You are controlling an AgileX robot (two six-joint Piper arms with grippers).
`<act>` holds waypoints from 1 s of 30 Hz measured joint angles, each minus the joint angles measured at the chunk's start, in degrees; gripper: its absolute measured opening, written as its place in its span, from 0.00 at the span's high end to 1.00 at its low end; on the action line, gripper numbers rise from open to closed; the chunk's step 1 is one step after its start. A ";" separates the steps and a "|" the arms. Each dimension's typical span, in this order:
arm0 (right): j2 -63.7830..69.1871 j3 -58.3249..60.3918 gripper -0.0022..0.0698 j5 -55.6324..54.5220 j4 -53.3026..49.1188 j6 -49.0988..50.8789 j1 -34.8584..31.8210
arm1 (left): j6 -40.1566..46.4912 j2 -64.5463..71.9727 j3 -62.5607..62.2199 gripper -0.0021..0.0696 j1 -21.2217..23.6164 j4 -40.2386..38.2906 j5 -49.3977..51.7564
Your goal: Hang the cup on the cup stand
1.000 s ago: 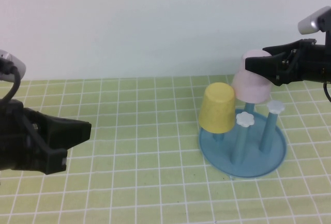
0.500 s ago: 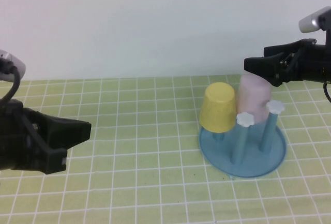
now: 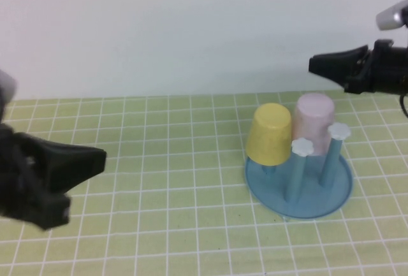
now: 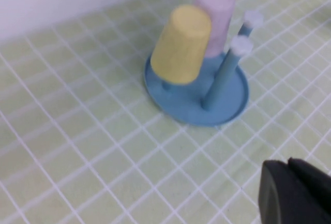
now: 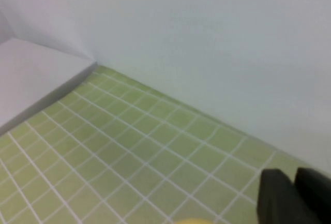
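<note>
Right gripper (image 3: 315,64) closed, empty, above the cup stand (image 3: 299,190) near the mat's right edge. One pink cup (image 3: 313,122) inverted on a peg beside one yellow cup (image 3: 270,133). Left gripper (image 3: 95,161) closed, left edge.

Pale pink cup (image 3: 313,123) — blue cup stand (image 3: 299,190) — yellow cup (image 3: 268,133), green-checked mat (image 3: 159,161).

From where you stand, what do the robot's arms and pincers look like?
Both are matte black. The left pincer, at the table's left, is a blocky wedge. The right pincer, raised at the right, tapers to a point, with a silver-grey part and a black cable behind it.
</note>
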 joint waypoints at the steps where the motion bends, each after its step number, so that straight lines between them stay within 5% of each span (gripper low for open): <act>1: -0.95 0.00 0.89 0.25 -0.24 0.12 0.00 | 0.00 -1.55 0.00 0.97 0.00 0.58 0.00; 12: -20.40 2.41 0.96 -6.16 -8.62 0.84 0.04 | -10.06 -19.50 4.86 0.97 0.00 14.41 -6.09; 24: -52.80 25.63 0.96 -9.66 -5.27 1.21 0.04 | -10.22 -26.64 28.48 0.97 0.00 10.77 -30.70; 30: -72.93 38.53 0.96 -10.55 -10.48 1.77 0.04 | -10.06 -26.64 31.99 0.97 0.00 7.46 -34.22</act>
